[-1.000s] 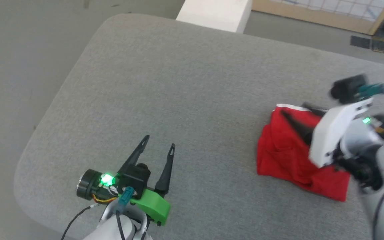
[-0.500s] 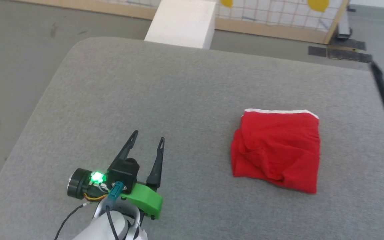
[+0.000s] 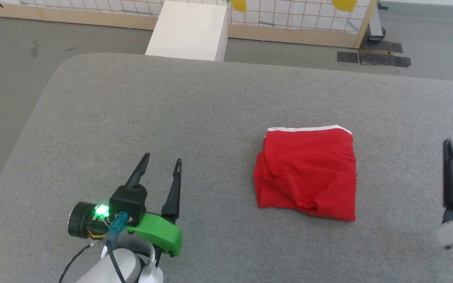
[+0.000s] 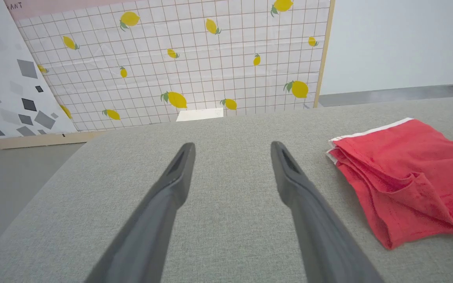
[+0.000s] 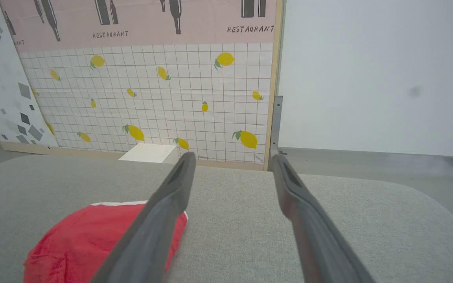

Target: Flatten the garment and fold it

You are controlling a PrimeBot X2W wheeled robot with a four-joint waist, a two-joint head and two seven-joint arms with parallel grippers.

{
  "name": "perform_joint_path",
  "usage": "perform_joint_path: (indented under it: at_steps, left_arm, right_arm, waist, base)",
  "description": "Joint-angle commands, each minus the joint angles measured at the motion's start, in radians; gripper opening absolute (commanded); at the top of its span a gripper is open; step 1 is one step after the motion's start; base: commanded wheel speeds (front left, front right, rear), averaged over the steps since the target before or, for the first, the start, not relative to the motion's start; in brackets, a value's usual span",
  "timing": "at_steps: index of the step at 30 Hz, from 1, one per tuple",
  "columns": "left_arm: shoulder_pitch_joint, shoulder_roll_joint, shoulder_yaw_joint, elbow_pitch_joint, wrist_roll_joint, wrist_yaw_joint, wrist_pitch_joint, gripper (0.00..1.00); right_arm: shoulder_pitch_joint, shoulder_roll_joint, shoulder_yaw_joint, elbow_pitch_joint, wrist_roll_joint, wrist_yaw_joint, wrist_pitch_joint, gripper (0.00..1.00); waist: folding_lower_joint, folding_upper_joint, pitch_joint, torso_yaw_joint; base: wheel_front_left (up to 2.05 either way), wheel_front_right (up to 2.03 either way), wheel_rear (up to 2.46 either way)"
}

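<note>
Garment: red shorts [image 3: 307,173] lay folded square, white trim at the far edge, right of centre on the grey padded worktop [image 3: 132,110].
Left: left claw [image 3: 162,158] spread wide, empty, well left of them.
Right: right claw [image 5: 233,156] likewise gaping, empty, apart on their right.
Reason: both stood clear, probably because folding looked done.

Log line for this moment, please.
garment: folded, on grey surface | left gripper: open, empty | right gripper: open, empty, beside garment

The grey cushioned surface [image 3: 171,102] carries the folded red garment [image 3: 309,173].
</note>
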Motion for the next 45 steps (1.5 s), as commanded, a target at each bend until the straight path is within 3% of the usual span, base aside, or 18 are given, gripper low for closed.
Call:
perform_joint_path:
  at_steps: [1, 5, 11, 18, 30, 41, 42, 43, 45]
  left_arm:
    - [0.018, 0.007, 0.007, -0.004, -0.013, 0.005, -0.007, 1.0]
    - [0.026, 0.007, 0.016, -0.012, -0.023, 0.005, -0.008, 1.0]
    - [0.026, 0.004, 0.021, -0.021, -0.029, -0.003, -0.009, 1.0]
    - [0.009, 0.001, 0.009, -0.033, -0.014, -0.011, -0.009, 1.0]
    - [-0.031, -0.012, -0.005, -0.036, 0.004, -0.031, -0.01, 1.0]
    - [-0.049, -0.04, -0.008, -0.017, 0.017, -0.041, -0.011, 1.0]
    - [-0.049, -0.041, -0.008, -0.015, 0.017, -0.042, -0.011, 1.0]
    - [-0.049, -0.043, -0.008, -0.013, 0.018, -0.043, -0.011, 1.0]
    - [-0.05, -0.046, -0.009, -0.007, 0.018, -0.046, -0.011, 1.0]
  right_arm:
    - [0.022, 0.021, -0.002, -0.014, -0.016, 0.003, -0.006, 1.0]
    - [0.056, 0.067, 0.001, -0.029, -0.037, 0.003, -0.004, 1.0]
    - [0.08, 0.074, 0.028, -0.022, -0.046, 0.003, 0.031, 1.0]
    - [0.025, 0.024, 0.085, 0.039, 0.027, 0.003, 0.221, 1.0]
    - [-0.201, 0.003, 0.136, 0.224, 0.243, 0.003, 0.569, 1.0]
    - [-0.272, 0.012, 0.201, 0.331, 0.285, 0.003, 0.683, 1.0]
    - [-0.276, 0.012, 0.209, 0.342, 0.284, 0.003, 0.687, 0.4]
    - [-0.279, 0.009, 0.217, 0.348, 0.281, 0.003, 0.687, 0.0]
    - [-0.282, 0.002, 0.228, 0.358, 0.278, 0.003, 0.677, 0.0]
  waist:
    - [0.0, 0.0, 0.002, -0.005]
    - [0.0, 0.0, 0.008, -0.011]
    - [0.0, 0.0, 0.027, -0.004]
    - [0.0, 0.0, 0.081, 0.018]
    - [0.0, 0.0, 0.185, 0.086]
    - [0.0, 0.0, 0.212, 0.123]
    - [0.0, 0.0, 0.213, 0.125]
    - [0.0, 0.0, 0.213, 0.126]
    - [0.0, 0.0, 0.209, 0.129]
  base:
    - [0.0, 0.0, 0.0]
    - [0.0, 0.0, 0.0]
    - [0.0, 0.0, 0.0]
    - [0.0, 0.0, 0.0]
    - [0.0, 0.0, 0.0]
    - [0.0, 0.0, 0.0]
    - [0.0, 0.0, 0.0]
    - [0.0, 0.0, 0.0]
    - [0.0, 0.0, 0.0]
